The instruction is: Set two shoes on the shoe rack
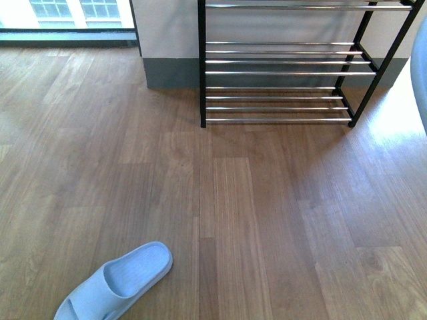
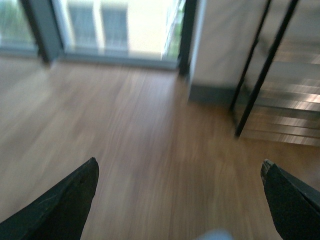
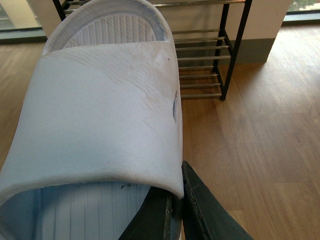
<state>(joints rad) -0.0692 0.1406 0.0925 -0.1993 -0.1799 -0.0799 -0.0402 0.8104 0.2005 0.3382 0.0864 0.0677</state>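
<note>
Daylight blows out the glass window (image 1: 67, 10) at the far left of my front view. A washed-out glare patch whitens the brown wood-plank floor (image 1: 393, 113) beside the black-framed chrome-rod shoe rack (image 1: 280, 62). My left wrist view is blurred throughout, while my right wrist view is sharp and shows the pale blue rubber slide slipper (image 3: 100, 110) in soft, even light.

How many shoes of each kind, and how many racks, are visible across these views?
Pale blue slippers: 2, the floor slipper and the held slipper in the right gripper
Shoe rack: 1
Total: 3
</note>
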